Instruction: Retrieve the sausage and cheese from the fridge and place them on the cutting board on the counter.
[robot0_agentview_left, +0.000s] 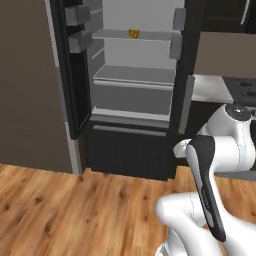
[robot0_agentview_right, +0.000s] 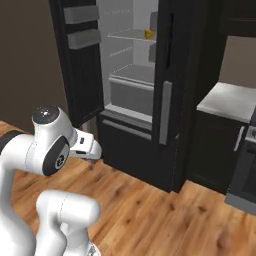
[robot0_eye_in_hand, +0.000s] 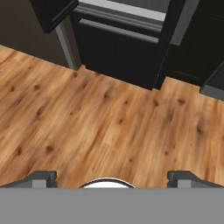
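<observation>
The fridge (robot0_agentview_left: 135, 75) stands with its doors swung wide, the light grey interior bare to the room, and the cheese (robot0_agentview_left: 133, 33) sits as a small yellow lump on an upper shelf near the top centre of the left base view; from the right base view it shows again up high (robot0_agentview_right: 148, 34). I can't make out the sausage anywhere on the shelves. The arm is folded low in front, and the gripper (robot0_eye_in_hand: 112, 177) points down at the wooden floor (robot0_eye_in_hand: 87, 127), its tips spread wide at the bottom corners of the hand view, holding nothing. A grey worktop (robot0_agentview_right: 232, 100) lies at the right. Nothing blocks the shelf, I judge; the reach is simply long and upward.
</observation>
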